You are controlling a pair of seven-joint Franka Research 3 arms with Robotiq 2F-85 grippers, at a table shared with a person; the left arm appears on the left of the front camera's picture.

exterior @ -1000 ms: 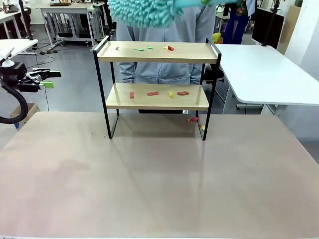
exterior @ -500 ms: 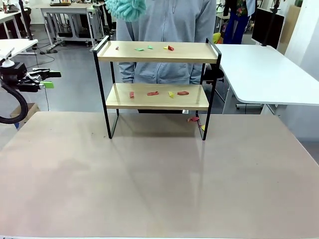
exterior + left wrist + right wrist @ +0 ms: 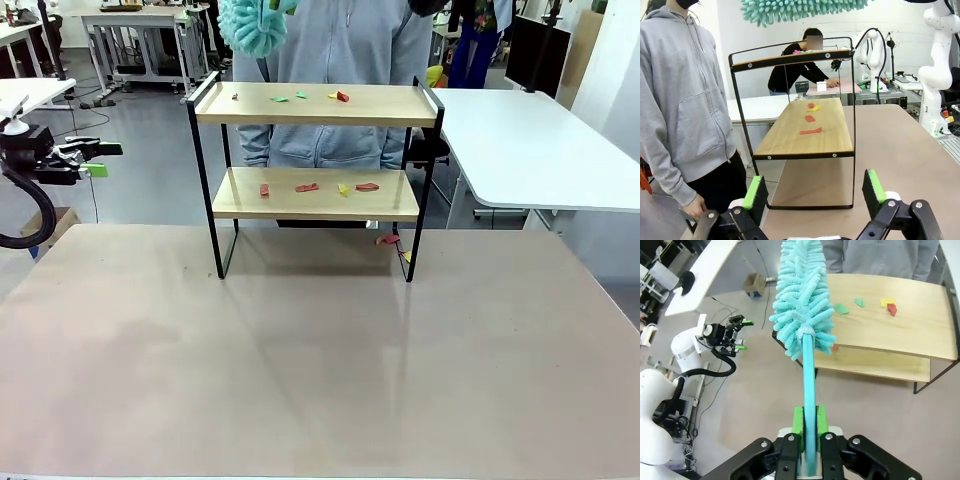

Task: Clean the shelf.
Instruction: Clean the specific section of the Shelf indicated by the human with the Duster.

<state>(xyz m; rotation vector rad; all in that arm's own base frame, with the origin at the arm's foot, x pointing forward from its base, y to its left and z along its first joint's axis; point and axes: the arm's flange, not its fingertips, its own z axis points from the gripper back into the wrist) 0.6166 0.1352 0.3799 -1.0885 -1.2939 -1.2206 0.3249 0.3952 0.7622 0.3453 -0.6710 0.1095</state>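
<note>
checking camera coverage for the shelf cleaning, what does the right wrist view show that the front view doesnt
Right wrist view adds: the right gripper shut on the handle of the teal duster, looking down on the shelf.
Front view adds: the row of scraps on the lower board, and loose scraps on the table by the shelf's right leg.
Shared: the top board with its scraps, the duster's head, the open left gripper, the person's grey hoodie.

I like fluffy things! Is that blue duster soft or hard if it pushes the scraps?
Probably soft: the duster head is shaggy fronds that should squash. Its thin handle stands straight in the shut right gripper, so likely stiff. The scraps look flat, probably light.
</note>
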